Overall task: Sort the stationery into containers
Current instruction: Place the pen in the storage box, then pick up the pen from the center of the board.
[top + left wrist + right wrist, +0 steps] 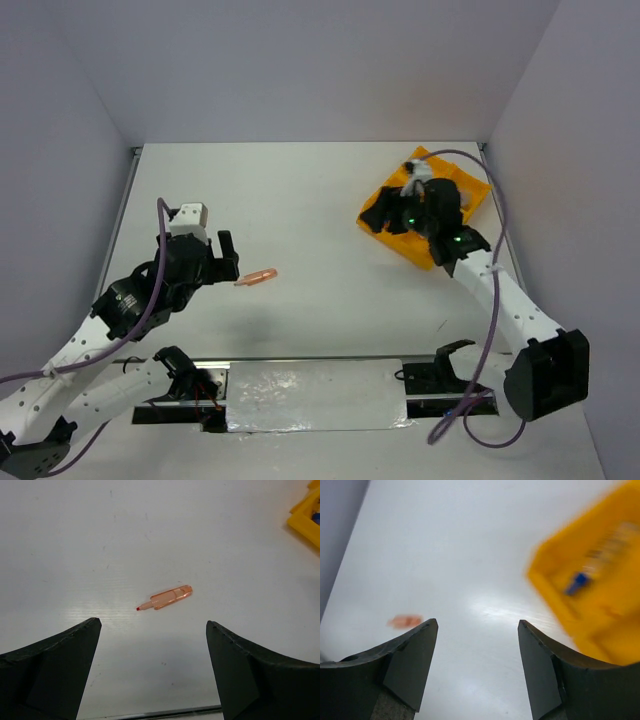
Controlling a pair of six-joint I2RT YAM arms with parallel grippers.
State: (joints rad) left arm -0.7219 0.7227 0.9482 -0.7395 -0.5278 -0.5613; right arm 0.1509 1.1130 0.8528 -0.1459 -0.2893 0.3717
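A short orange stick [256, 278] lies on the white table just right of my left gripper [226, 262], which is open and empty. In the left wrist view the stick [167, 598] lies a little ahead of the gripper [152, 630], apart from both fingers. The yellow-orange tray [476, 197] stands at the far right. My right gripper [384, 218] is open and empty over the tray's left edge. The right wrist view is blurred: the tray [600, 605] holds a blue stick [577, 582], and the orange stick [405, 621] shows far left of the gripper [477, 625]. A grey-white piece [418, 170] sits at the tray's far side.
Grey walls close the table at the back and both sides. A silver strip [315, 395] runs along the near edge between the arm bases. The tray's corner [306, 516] shows at the top right of the left wrist view.
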